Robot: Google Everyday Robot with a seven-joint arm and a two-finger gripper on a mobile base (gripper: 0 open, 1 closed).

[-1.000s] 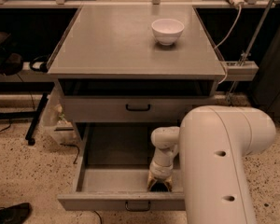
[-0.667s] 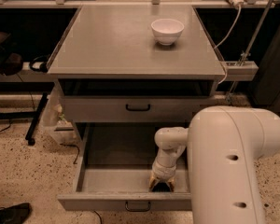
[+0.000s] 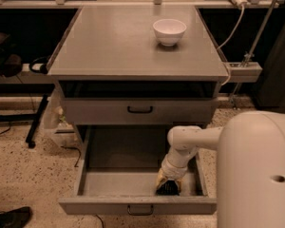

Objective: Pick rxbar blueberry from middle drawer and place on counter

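Observation:
The middle drawer is pulled open at the bottom of the cabinet, with its black loop handle at the front. My gripper reaches down into the drawer's front right part, at the drawer floor. A dark shape at its tip may be the rxbar blueberry, but I cannot tell it apart from the gripper. The counter is the flat grey top of the cabinet above.
A white bowl stands on the counter at the back right. A closed grey drawer front with a like handle sits above the open drawer. My arm's large white housing fills the lower right. A cable hangs at the right.
My arm has shifted slightly to the right. The gripper stays low in the drawer's front right part.

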